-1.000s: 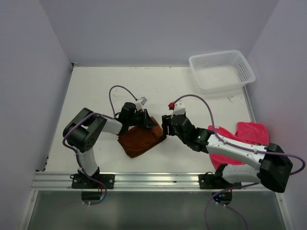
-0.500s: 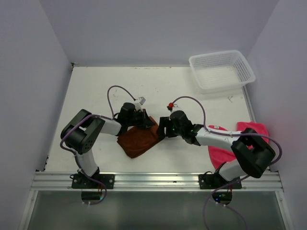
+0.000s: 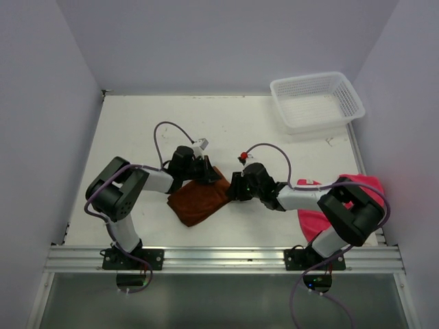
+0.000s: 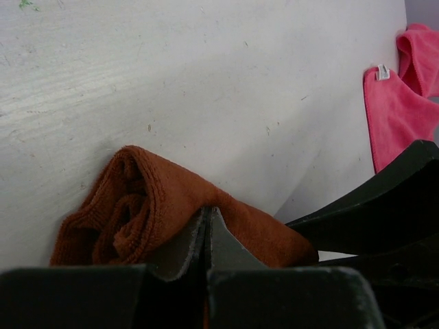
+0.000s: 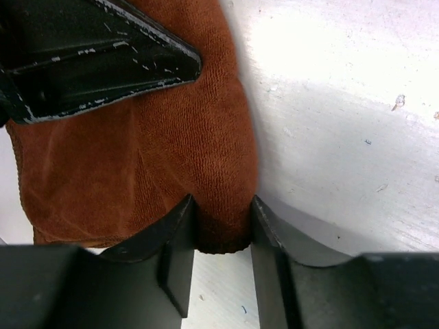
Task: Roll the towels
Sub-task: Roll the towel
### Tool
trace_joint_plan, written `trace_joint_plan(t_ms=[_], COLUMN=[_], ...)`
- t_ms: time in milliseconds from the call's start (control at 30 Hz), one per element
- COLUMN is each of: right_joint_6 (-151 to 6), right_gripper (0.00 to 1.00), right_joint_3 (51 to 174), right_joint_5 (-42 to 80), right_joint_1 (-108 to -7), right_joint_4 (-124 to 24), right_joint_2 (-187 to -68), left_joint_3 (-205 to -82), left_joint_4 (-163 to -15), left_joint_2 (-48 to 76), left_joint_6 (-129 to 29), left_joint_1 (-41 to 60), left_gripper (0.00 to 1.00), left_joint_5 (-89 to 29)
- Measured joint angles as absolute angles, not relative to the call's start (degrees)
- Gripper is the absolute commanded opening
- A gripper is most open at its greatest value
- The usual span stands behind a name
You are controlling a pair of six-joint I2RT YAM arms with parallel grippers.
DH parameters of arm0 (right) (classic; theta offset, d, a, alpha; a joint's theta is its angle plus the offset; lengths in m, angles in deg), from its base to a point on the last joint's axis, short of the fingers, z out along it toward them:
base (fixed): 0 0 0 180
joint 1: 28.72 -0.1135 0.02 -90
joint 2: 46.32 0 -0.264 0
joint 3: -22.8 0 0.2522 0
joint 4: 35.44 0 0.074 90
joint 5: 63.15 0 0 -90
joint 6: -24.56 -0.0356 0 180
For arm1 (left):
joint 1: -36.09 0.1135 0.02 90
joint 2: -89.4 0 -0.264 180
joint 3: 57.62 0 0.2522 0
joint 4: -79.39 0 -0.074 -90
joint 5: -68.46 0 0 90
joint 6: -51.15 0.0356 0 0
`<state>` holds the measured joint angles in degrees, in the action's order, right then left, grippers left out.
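The right tool [image 5: 221, 209] pinches the brown towel [image 3: 197, 200]; an uneven pull could unravel its roll.

Black joint housings and white link shells on left arm [image 3: 125, 190] and right arm [image 3: 302, 199]; looping purple cables [image 3: 169, 124]; matte black, wedge-shaped gripper fingers [image 5: 177, 255].

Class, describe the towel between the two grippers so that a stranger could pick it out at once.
On the white table, look near the middle. The rust-brown towel lies there folded into a rough rectangle, its edge pinched by the right gripper. The only other cloth, the pink towel, lies apart by the right edge.
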<state>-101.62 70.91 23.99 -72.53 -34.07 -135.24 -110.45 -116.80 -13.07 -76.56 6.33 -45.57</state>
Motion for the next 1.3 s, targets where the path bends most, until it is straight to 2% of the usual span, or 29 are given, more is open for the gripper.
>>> trace_joint_plan(t_ms=[33, 167, 400, 667, 933, 1300], right_joint_6=[-101.5, -100.2, -97.3, -95.4, -94.3, -88.3], right_gripper=[0.28, 0.09, 0.0, 0.0, 0.0, 0.0], right_joint_3=[70.3, 68.8, 67.9, 67.4, 67.4, 70.4], right_joint_5=[23.9, 23.7, 24.5, 26.2, 29.0, 51.4], right_joint_1=[-72.5, -72.5, -72.7, -73.7, -75.2, -89.4], right_joint_4=[-33.1, -30.5, -30.3, -31.0, -31.9, -39.6], right_joint_2=[-135.2, -135.2, -133.6, -132.7, -131.7, -129.5], left_joint_3=[-110.9, -114.0, -118.8, -121.3, -121.3, -121.4], left_joint_4=[-116.0, -111.1, -104.6, -100.9, -95.3, -91.4], left_joint_2=[-13.0, -13.0, -12.5, -14.2, -11.3, 2.3], left_joint_6=[-76.2, -74.4, -72.1, -72.2, -72.2, -72.1], left_joint_1=[6.3, 6.6, 10.3, 15.6, 16.1, 16.1], left_gripper=[0.0, 0.0, 0.0, 0.0, 0.0, 0.0], left_joint_5=[-45.5, -45.4, -43.8, -42.7, -39.8, -34.7])
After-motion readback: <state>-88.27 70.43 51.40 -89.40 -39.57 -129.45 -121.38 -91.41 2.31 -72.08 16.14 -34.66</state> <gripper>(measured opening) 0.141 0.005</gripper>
